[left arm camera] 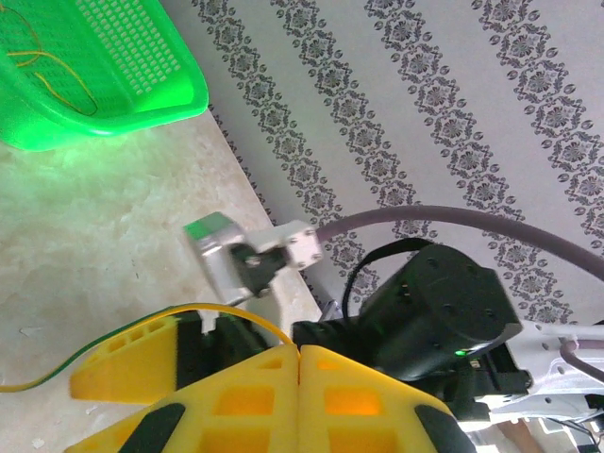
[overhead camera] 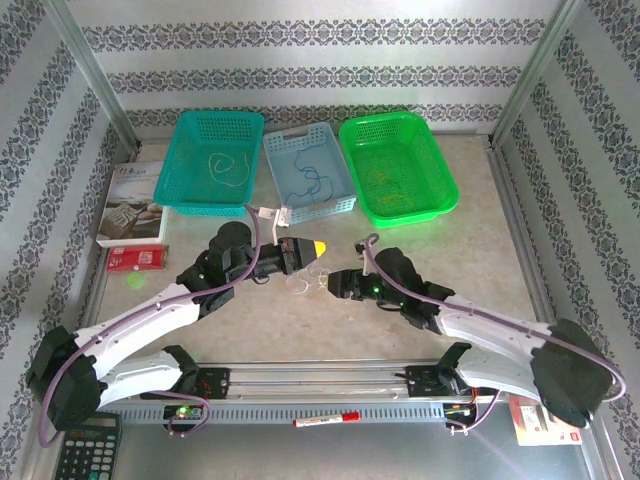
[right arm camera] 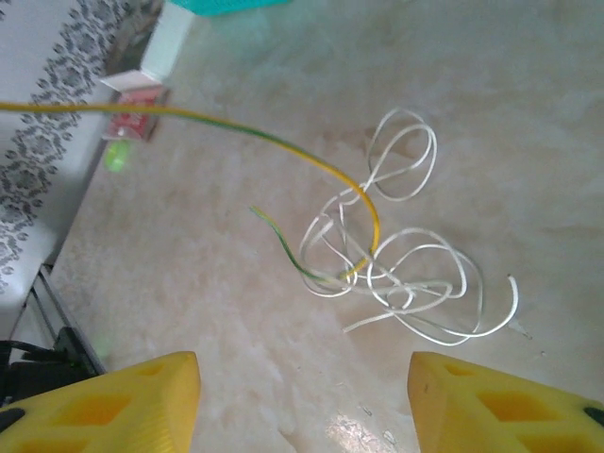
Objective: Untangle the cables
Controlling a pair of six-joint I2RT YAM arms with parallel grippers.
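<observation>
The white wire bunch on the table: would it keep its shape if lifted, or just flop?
Probably flop: the white wires lie in thin, loose loops flat on the table. Likely very light too. Lifting might drag the yellow-green wire along, since it threads through their loops.

The left gripper (left arm camera: 299, 363), its yellow fingers pressed together, pinches a yellow-green cable (left arm camera: 193, 306) that arcs away to the left above the pale marbled worktop (left arm camera: 94, 217). A green basket (left arm camera: 179, 99) holding thin yellow wires (left arm camera: 57, 71) stands at upper left. The right arm's black housing (left arm camera: 439, 307) and purple cord (left arm camera: 453, 215) sit before patterned wallpaper (left arm camera: 425, 94).
</observation>
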